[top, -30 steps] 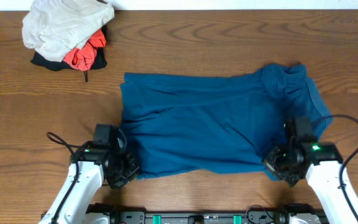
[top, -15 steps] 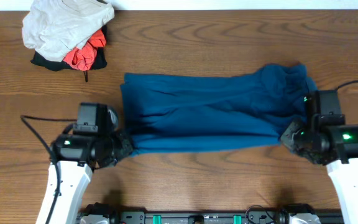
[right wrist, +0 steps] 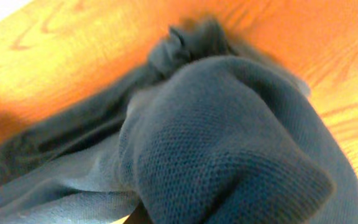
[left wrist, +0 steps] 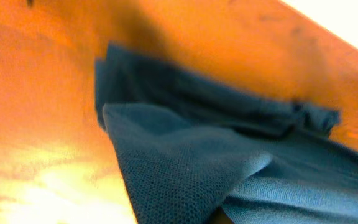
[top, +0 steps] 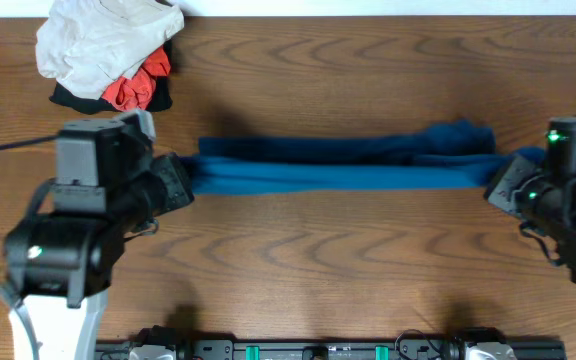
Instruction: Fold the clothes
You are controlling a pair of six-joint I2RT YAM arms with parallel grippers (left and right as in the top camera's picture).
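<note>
**Overhead and wrist views, fold in progress.** The blue garment point(top: 338, 165) was drawn out as a narrow band directly between the two sets of jaws. One long edge was raised above the counter point(top: 318, 280), and the rest appeared to trail on the wood just beyond them. The left jaws, at the tip of the left arm point(top: 78, 230), were clenched on one end of that edge. The right jaws, on the right arm point(top: 568, 200), were clenched on the other end.

Neither wrist view showed the fingers, because cloth draped over and in front of each set of jaws. The grip is therefore judged from the fabric rising to each camera and running straight across the span.

A pile of other clothes point(top: 108, 55) lay beyond the left jaws and to their outer side, apart from the garment.

**Handling.** The fine mesh knit seen close to the jaws suggests a light, limp and slightly grippy fabric. It has no stiffness of its own and little risk of damage. Such cloth would sag and bunch wherever it was unsupported, and the layers already gathered thickly at the right jaws.

The best hold is judged to be the two ends of one edge, pinched through all layers, with even tension between the jaws. A slack or one-sided pull would likely skew the crease or let one corner slip free.
</note>
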